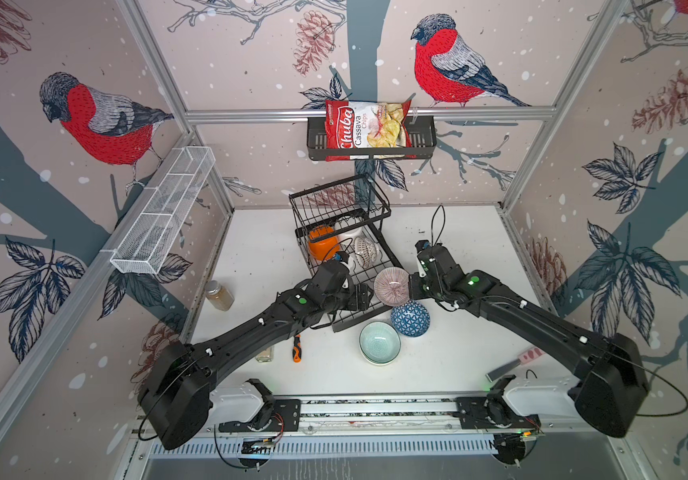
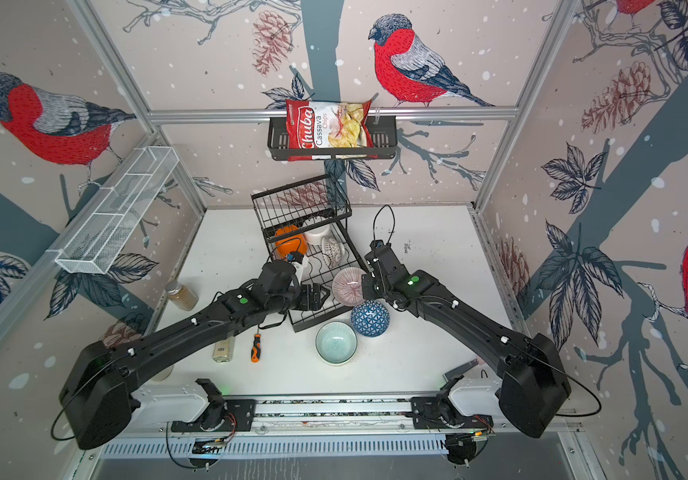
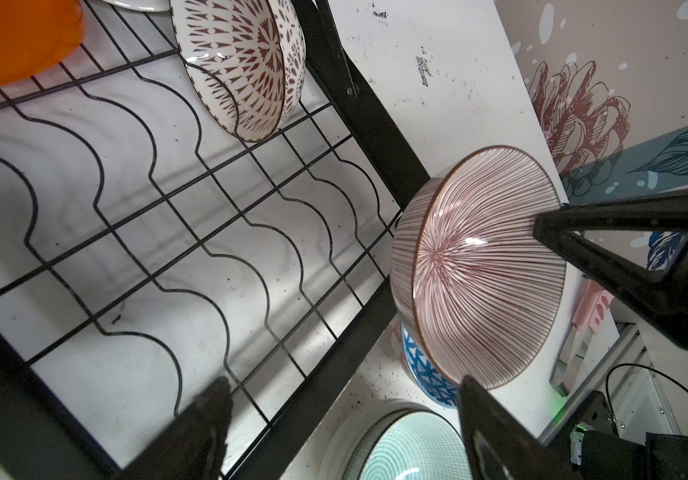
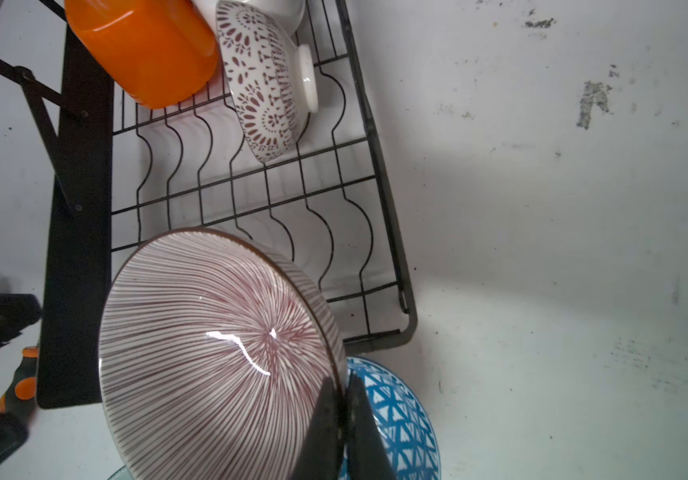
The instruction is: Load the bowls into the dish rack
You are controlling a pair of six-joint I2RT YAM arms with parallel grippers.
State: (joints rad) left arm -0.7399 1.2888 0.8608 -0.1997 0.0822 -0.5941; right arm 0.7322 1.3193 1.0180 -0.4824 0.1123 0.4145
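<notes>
With the right gripper (image 4: 341, 386) clamped on the rim of the purple-striped bowl (image 1: 392, 286), centre frame at the right edge of the dish rack (image 4: 393, 232), the robot should ease it edgewise into a free wavy slot, the open left gripper (image 3: 342, 382) steadying.

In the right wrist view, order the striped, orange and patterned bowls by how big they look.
1. striped bowl: largest, but closest to the camera.
2. orange bowl and patterned bowl: look alike; orange is cropped.

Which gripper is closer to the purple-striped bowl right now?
Right. The right gripper is shut on the rim of the purple-striped bowl; the left gripper hangs open beside it, over the dish rack.
</notes>
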